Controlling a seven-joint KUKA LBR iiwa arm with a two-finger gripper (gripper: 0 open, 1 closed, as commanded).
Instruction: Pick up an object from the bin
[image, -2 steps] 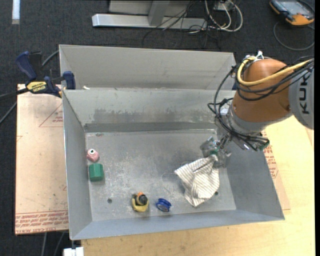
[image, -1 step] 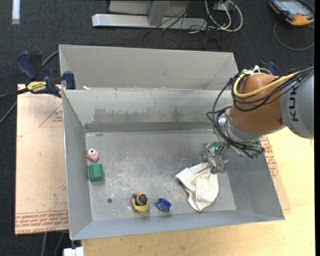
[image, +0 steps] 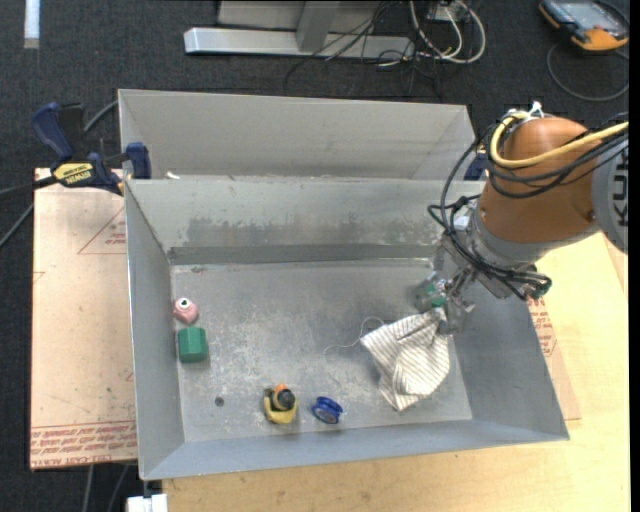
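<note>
Your end effector (image: 441, 300) sits at the upper corner of the crumpled white checked cloth (image: 408, 365) in the right half of the bin (image: 300, 320); you cannot tell whether it is open or closed on it. Judge the cloth light and limp, so pinch a raised fold.

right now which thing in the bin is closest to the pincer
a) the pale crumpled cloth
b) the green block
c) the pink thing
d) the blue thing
a: the pale crumpled cloth lies at the bin's right side with its top corner reaching up to the pincer, while the green block sits far off by the left wall.
</note>
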